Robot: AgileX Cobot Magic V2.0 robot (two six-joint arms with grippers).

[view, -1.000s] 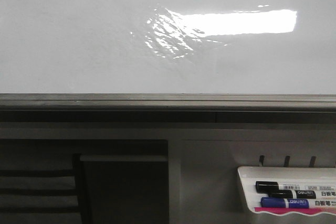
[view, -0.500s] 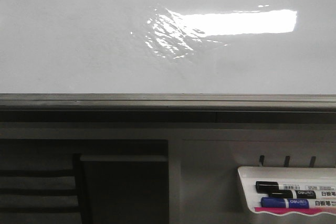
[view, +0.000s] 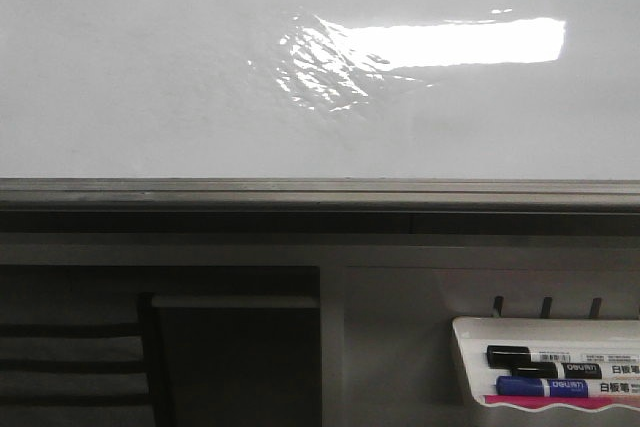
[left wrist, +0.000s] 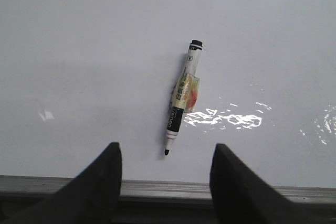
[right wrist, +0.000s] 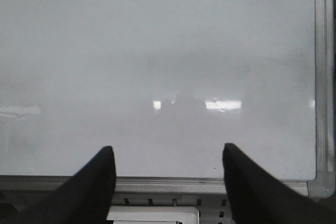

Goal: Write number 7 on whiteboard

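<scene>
Both grippers are wide and hold nothing: the left gripper and the right gripper wait at the near edge of the whiteboard. A marker lies just beyond that edge. No 7 is written yet; the next move is probably to grasp the marker.

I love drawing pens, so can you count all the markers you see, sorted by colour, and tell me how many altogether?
Black-capped markers in the tray: 1
Blue-capped markers in the tray: 1
Uncapped, black-tipped markers lying on the whiteboard: 1
Total: 3 markers
</scene>
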